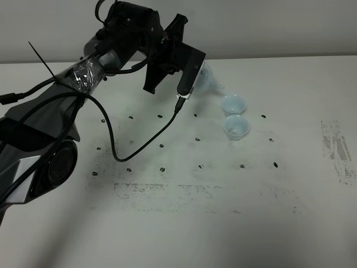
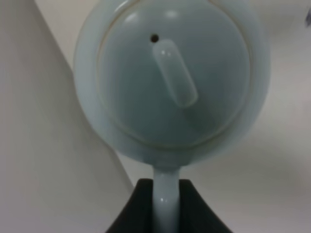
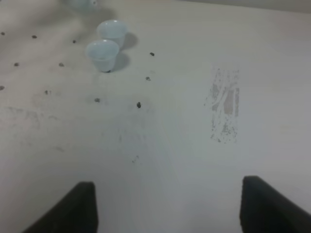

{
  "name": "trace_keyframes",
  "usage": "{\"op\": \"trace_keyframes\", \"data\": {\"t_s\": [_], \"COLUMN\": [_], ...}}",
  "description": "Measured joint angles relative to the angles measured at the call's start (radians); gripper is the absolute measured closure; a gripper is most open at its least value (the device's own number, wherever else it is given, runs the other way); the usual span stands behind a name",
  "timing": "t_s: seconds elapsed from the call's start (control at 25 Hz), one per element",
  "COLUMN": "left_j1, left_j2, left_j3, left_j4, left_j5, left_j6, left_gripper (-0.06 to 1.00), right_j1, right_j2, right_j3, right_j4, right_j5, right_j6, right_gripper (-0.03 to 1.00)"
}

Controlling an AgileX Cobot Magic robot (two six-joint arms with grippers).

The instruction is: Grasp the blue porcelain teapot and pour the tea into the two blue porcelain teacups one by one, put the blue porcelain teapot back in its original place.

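The blue porcelain teapot (image 1: 209, 80) hangs above the table, tilted with its spout toward the far teacup (image 1: 234, 104). My left gripper (image 1: 195, 72) hides most of it in the high view. In the left wrist view the lid and knob of the teapot (image 2: 170, 82) fill the frame, and my left gripper (image 2: 166, 196) is shut on its loop handle. The near teacup (image 1: 235, 127) stands just in front of the far one. The right wrist view shows both teacups (image 3: 112, 31) (image 3: 102, 54) far ahead of my open right gripper (image 3: 167, 206). No tea is visible.
The white table (image 1: 184, 223) carries rows of small dark marks and a scuffed patch (image 1: 337, 149) at the right. A black cable (image 1: 139, 146) loops from the left arm to the left gripper, over the table left of the teacups.
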Motion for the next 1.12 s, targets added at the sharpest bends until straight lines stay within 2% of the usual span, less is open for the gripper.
{"op": "trace_keyframes", "data": {"t_s": [0.12,0.44,1.12], "left_j1": [-0.016,-0.045,-0.106], "left_j2": [0.0,0.0,0.0], "left_j3": [0.0,0.0,0.0], "left_j4": [0.053,0.119,0.25], "left_j5": [-0.001,-0.011,-0.021], "left_j6": [-0.06,-0.116,-0.127], "left_gripper": [0.88,0.88,0.88], "right_j1": [0.0,0.0,0.0], "right_j2": [0.0,0.0,0.0], "right_j3": [0.0,0.0,0.0], "right_j4": [0.0,0.0,0.0], "right_j5": [0.0,0.0,0.0], "right_j6": [0.0,0.0,0.0], "right_gripper": [0.38,0.38,0.38]}}
